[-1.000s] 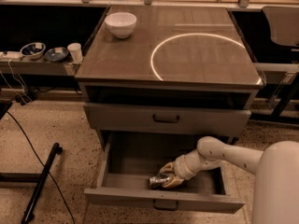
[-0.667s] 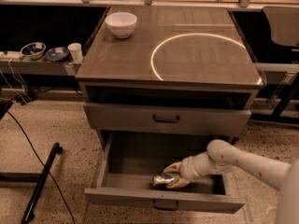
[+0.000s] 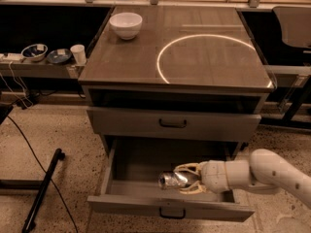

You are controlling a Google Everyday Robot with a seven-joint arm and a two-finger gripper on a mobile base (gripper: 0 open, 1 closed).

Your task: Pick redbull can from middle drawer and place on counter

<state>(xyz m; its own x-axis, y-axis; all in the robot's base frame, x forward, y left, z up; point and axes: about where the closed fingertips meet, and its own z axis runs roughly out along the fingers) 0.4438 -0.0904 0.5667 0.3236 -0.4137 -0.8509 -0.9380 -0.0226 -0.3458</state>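
Observation:
The redbull can (image 3: 173, 180) is a shiny silver can held on its side above the open middle drawer (image 3: 141, 166), the lowest one, pulled out toward me. My gripper (image 3: 187, 179) reaches over the drawer from the right on a white arm, and its pale fingers (image 3: 188, 169) are closed around the can above and below. The can is held well above the drawer floor near the front wall. The counter (image 3: 126, 57) is the cabinet's grey-brown top with a pale ring marking (image 3: 209, 59).
A white bowl (image 3: 126, 24) stands on the counter's back left. A shut drawer front (image 3: 172, 124) with a dark handle sits above the open drawer. A side shelf (image 3: 39, 67) at left holds small bowls and a cup. A dark pole (image 3: 41, 191) lies on the floor.
The arm has shifted and lowered its elbow out of the frame's right. The gripper with the can has lifted well clear of the drawer and moved right.

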